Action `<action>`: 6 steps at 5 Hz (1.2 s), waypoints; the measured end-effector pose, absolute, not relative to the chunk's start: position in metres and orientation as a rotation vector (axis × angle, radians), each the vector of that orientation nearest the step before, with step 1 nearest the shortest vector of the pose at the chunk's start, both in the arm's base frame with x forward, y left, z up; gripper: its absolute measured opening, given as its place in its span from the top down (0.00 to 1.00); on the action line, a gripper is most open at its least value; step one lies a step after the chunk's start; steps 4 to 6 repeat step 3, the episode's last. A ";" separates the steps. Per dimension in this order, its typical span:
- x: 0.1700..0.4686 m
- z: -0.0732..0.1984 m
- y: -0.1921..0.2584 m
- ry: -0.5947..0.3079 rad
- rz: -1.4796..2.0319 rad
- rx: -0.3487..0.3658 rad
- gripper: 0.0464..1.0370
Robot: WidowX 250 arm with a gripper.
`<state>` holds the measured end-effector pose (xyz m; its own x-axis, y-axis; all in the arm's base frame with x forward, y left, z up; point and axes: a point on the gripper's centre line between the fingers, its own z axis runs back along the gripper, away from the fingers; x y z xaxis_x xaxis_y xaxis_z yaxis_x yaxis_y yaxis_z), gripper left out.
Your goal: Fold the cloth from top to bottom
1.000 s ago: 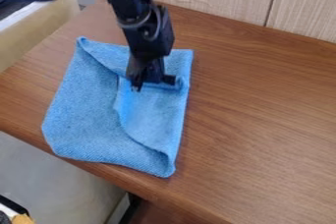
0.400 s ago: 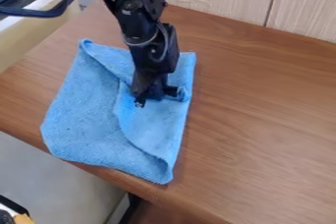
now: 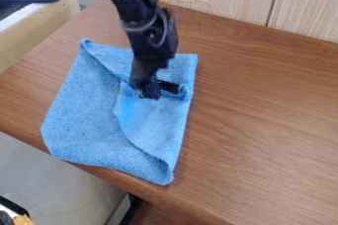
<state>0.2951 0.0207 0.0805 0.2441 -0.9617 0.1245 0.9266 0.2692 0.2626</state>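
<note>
1. Cloth, soft blue and woven, lies on the brown wood-grained table, its lower end near the front edge; a curved, loose edge runs down its middle, and a small rumpled ridge stands at its right side.
2. The step in hand, as I judge it, is getting the upper part over towards the lower end; best to take a firm pinch of the top layer only, lift it just clear, draw it evenly down, then lower it gently; pulling too low or too fast could drag the whole piece or deepen that ridge.
3. The black two-finger gripper hangs from the black arm over the upper middle of the cloth, right down by its surface, beside the ridge; from where I stand I cannot tell how far open it is, nor whether it has any fabric caught.
</note>
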 end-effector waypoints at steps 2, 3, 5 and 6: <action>0.307 0.122 0.017 -0.317 -1.282 0.188 0.03; 0.309 0.144 0.015 -0.351 -1.281 0.175 0.04; 0.309 0.144 0.015 -0.351 -1.281 0.175 0.04; 0.309 0.144 0.015 -0.351 -1.281 0.175 0.04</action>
